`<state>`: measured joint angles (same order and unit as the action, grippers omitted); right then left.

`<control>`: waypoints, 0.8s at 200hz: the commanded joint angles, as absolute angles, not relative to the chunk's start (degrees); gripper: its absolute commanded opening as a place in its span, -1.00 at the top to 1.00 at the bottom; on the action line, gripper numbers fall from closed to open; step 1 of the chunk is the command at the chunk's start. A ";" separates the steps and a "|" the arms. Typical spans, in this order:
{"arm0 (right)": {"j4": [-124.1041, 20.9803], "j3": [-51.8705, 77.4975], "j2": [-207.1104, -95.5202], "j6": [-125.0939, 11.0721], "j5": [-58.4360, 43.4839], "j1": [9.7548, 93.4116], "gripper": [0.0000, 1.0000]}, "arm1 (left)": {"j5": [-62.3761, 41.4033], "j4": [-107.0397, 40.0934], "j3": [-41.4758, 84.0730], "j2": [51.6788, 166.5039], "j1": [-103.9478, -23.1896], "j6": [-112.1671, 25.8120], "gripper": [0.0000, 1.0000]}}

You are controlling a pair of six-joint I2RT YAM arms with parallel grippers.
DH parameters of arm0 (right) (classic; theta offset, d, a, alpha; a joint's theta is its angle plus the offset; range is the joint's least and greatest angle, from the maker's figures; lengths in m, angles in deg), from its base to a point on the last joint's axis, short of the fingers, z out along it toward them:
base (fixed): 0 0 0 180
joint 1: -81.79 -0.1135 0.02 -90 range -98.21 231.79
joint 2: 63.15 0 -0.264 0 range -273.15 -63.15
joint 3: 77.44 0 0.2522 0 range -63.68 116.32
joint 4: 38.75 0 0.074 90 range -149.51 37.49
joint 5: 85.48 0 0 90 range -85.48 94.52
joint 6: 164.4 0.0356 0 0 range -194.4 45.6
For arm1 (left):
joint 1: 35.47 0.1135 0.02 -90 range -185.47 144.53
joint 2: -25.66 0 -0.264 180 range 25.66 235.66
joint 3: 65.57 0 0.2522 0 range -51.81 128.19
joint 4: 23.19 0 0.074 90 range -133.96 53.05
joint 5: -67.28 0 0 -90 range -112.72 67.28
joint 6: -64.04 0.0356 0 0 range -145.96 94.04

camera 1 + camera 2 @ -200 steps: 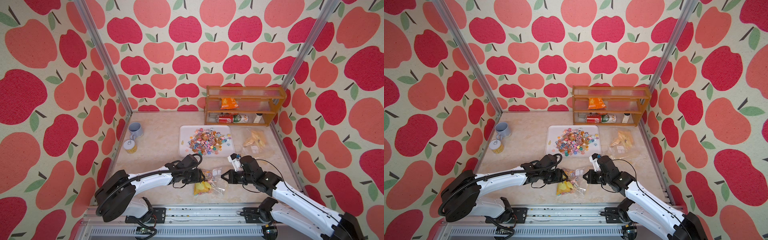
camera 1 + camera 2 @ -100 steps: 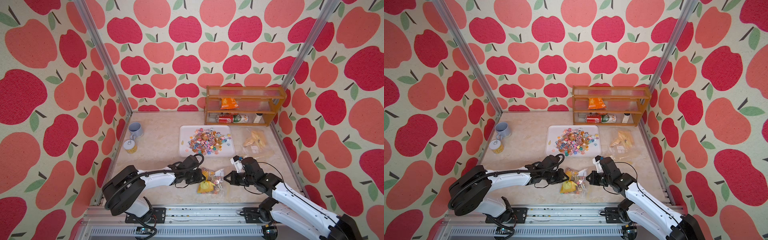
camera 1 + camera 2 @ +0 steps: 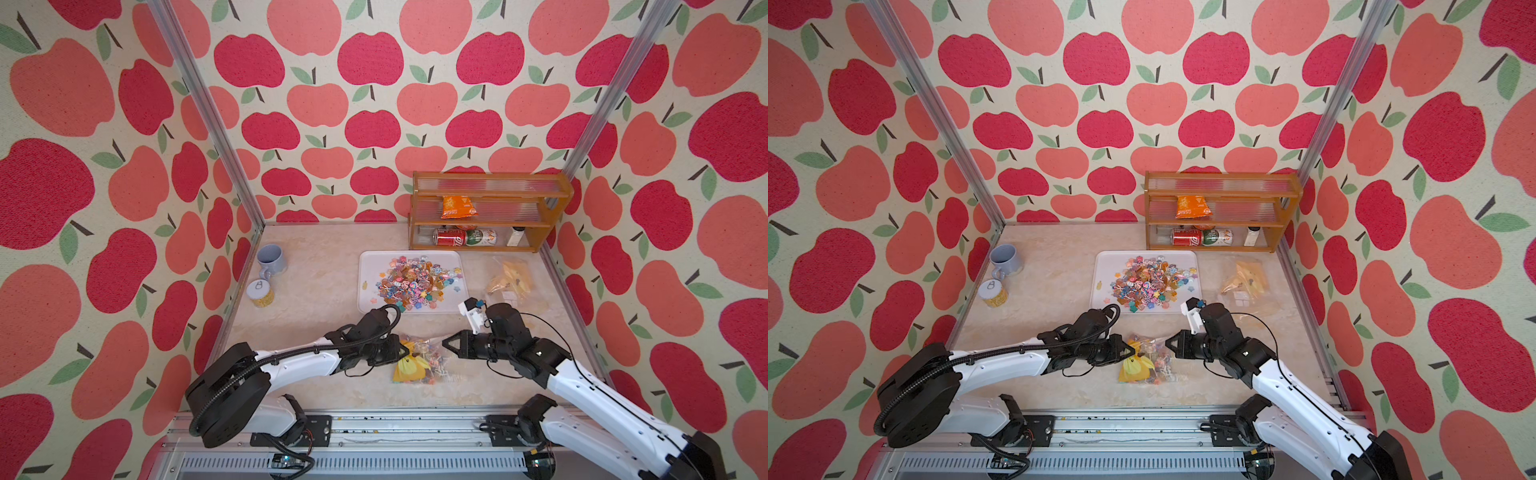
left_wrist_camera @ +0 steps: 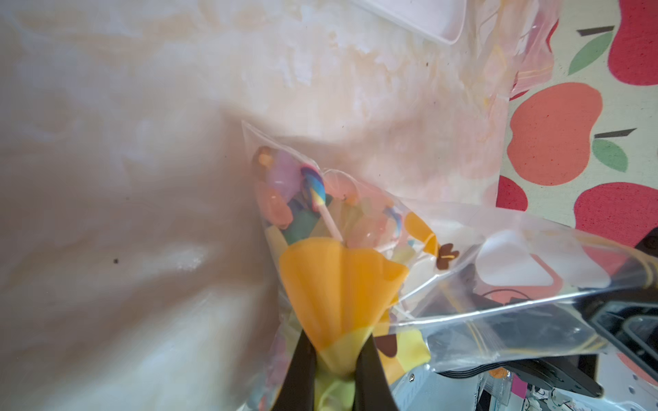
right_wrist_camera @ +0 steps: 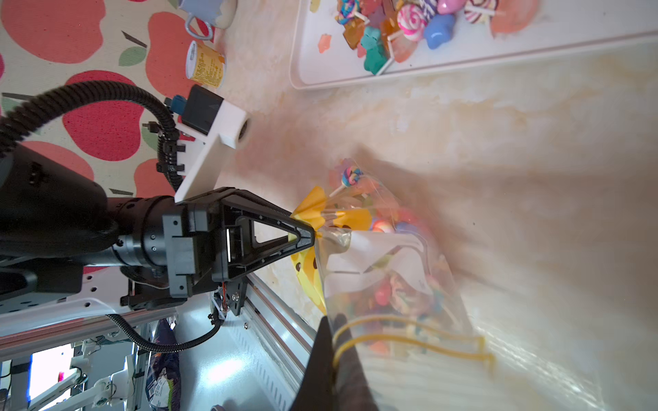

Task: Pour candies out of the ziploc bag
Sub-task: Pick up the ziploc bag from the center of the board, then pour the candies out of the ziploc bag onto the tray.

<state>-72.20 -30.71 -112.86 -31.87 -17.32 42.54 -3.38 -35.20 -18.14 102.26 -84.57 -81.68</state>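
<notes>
We record the clear ziploc bag [image 3: 428, 361] near the table's [image 3: 316, 291] front edge, between both arms; tiny pink, blue, orange and swirl-striped candies [image 4: 281, 203] show inside. Left gripper [image 3: 405, 352] clamps the bag end at a yellow item [image 4: 338, 284]. Right gripper [image 3: 444, 345] clamps the yellow-lined zip edge.

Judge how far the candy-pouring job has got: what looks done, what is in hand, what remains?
Done: a heap of candies lies on the white tray. In hand: the left gripper and the right gripper each pinch one end of the ziploc bag, in front of the tray. Left: that bag holds its own candies and a yellow item, none poured yet.
</notes>
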 commanded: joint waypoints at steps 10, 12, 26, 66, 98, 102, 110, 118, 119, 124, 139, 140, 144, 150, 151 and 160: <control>-72.03 -24.14 -117.40 -35.81 -18.91 42.69 1.00 | -4.19 -36.78 -19.45 100.40 -81.04 -79.53 1.00; -71.87 -23.89 -117.69 -35.90 -19.11 42.72 1.00 | -4.04 -36.78 -19.39 100.38 -80.83 -79.47 1.00; -70.95 -22.43 -119.77 -36.20 -19.83 42.71 1.00 | -3.27 -37.18 -18.82 100.26 -79.85 -78.63 1.00; -70.96 -16.10 -125.18 -38.29 -20.07 42.74 1.00 | -1.56 -39.78 -18.58 97.90 -75.10 -76.28 1.00; -72.87 -8.84 -131.34 -41.61 -20.47 42.93 1.00 | 0.59 -41.35 -16.79 96.29 -70.91 -74.51 1.00; -73.25 -7.77 -132.23 -42.10 -20.52 42.99 1.00 | 0.71 -41.77 -16.31 96.25 -70.53 -74.21 1.00; -74.01 -5.71 -133.91 -42.93 -20.64 43.12 1.00 | 1.04 -42.61 -15.28 96.19 -69.62 -73.67 1.00; -74.47 -3.82 -135.46 -43.73 -20.80 43.34 1.00 | 1.45 -43.42 -14.25 96.27 -68.72 -73.20 1.00; -74.52 -3.65 -135.61 -43.86 -20.84 43.36 1.00 | 1.49 -43.53 -14.13 96.25 -68.57 -73.04 1.00; -74.80 -2.60 -136.52 -44.26 -20.95 43.65 1.00 | 1.80 -43.89 -13.59 96.36 -67.99 -72.55 1.00; -75.27 0.27 -138.96 -45.42 -21.55 44.78 1.00 | 3.15 -44.92 -12.21 96.72 -65.41 -71.59 1.00; -75.32 0.42 -139.15 -45.49 -21.61 44.87 1.00 | 3.23 -44.98 -12.10 96.79 -65.21 -71.58 1.00; -75.47 1.15 -139.77 -45.63 -21.88 45.40 1.00 | 3.72 -45.08 -11.73 96.92 -64.42 -71.43 1.00; -75.58 2.19 -140.77 -45.94 -22.54 45.99 1.00 | 4.39 -45.25 -11.01 97.16 -63.20 -71.07 1.00; -75.61 2.39 -140.90 -46.02 -22.68 46.09 1.00 | 4.50 -45.32 -10.84 97.23 -63.05 -70.97 1.00; -75.92 4.21 -142.46 -46.60 -23.49 47.02 1.00 | 5.23 -46.08 -9.31 97.78 -61.51 -70.17 1.00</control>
